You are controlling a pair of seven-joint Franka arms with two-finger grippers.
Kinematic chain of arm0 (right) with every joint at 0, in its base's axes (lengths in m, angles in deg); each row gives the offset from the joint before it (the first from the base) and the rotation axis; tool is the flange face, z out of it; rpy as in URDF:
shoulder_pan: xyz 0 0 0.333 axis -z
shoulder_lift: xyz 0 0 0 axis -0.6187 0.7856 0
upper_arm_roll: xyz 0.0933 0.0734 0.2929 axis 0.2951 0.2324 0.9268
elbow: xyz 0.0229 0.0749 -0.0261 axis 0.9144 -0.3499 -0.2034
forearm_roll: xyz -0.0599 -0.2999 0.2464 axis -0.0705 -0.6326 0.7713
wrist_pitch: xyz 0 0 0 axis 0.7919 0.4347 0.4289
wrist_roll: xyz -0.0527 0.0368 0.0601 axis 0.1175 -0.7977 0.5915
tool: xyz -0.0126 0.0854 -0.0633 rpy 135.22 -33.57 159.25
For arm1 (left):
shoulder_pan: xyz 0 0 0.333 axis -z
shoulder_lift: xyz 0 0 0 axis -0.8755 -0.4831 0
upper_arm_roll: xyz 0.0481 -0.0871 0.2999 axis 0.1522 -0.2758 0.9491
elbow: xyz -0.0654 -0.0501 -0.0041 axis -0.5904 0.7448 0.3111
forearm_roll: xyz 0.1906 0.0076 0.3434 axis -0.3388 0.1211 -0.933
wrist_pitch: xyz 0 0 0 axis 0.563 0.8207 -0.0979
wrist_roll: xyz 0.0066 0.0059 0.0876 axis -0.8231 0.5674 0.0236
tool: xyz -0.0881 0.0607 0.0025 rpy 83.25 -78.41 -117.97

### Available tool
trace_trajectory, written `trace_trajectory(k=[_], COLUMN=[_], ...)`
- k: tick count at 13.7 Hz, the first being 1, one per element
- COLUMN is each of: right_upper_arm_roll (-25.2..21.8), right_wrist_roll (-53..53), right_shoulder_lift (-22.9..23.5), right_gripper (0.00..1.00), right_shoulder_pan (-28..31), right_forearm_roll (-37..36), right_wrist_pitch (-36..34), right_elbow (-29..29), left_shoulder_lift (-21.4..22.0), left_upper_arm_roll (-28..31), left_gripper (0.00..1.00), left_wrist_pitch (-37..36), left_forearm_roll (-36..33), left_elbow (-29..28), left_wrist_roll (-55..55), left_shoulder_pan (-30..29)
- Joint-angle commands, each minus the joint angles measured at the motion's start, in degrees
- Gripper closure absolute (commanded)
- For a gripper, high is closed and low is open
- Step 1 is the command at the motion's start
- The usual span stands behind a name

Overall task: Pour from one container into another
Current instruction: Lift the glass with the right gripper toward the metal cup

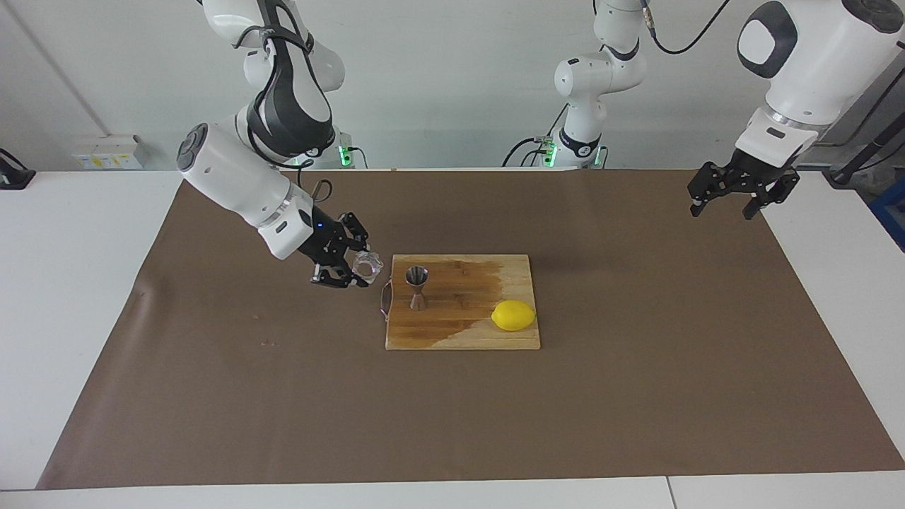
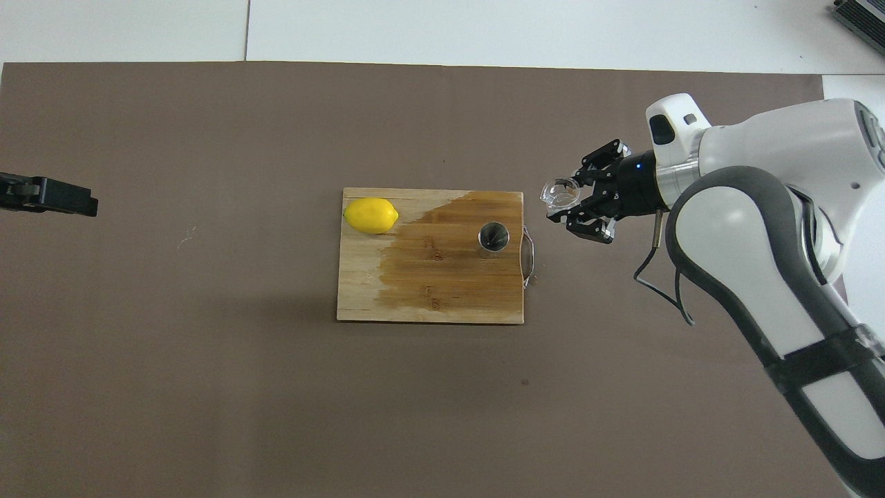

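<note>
The small clear glass cup (image 1: 368, 265) (image 2: 561, 194) hangs in my right gripper (image 1: 355, 268) (image 2: 571, 202), which is shut on it. Cup and gripper are over the brown mat, just off the handle end of the wooden board (image 1: 459, 334) (image 2: 429, 301). The steel hourglass jigger (image 1: 417, 287) (image 2: 494, 236) stands upright on the board near that handle, mouth up. My left gripper (image 1: 724, 206) (image 2: 48, 197) hangs open and holds nothing, over the mat's edge at the left arm's end of the table.
A yellow lemon (image 1: 513, 315) (image 2: 371, 215) lies on the board's corner toward the left arm's end. A wire handle (image 1: 384, 300) (image 2: 529, 256) sticks out from the board's end by the jigger. A brown mat (image 1: 283, 410) covers the table.
</note>
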Motion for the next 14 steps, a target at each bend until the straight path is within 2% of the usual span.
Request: trace_trajectory(k=[1,6,8,13,14], right_upper_arm_roll=[0.9,4.4,4.4,6.6,7.3], right_wrist_roll=[-1.1,-1.9,-1.9,-4.9,-6.6], right_shoulder_lift=[-3.3,-6.3,-6.5,-7.2,-6.9], right_gripper=[1.0,1.0,1.0,1.0,1.0], right_shoulder_pan=[0.6,0.5,0.5,0.4,0.4], right_forearm_roll=[-1.4,-1.4,-1.4,-1.7,-3.6], right_wrist_pitch=[2.2,9.6,9.8,13.3,14.2], right_elbow=[-4.3,-11.7,-12.4,-14.0,-14.0], left_shoulder_lift=[1.1,1.1,1.1,1.4,1.5], left_upper_arm_roll=[-0.4,-0.5,-0.6,-0.8,-0.8], left_gripper=[0.0,0.0,0.0,0.0,0.0], left_wrist_pitch=[-0.8,-1.3,-1.8,-11.3,-12.6], left_forearm_roll=[0.2,0.4,0.4,0.5,0.4], left_elbow=[-0.7,-1.1,-1.0,-1.1,-1.0], left_wrist_roll=[-3.4,-3.4,-3.5,-3.5,-3.6], left_shoulder_pan=[0.6,1.3,1.3,1.5,1.6])
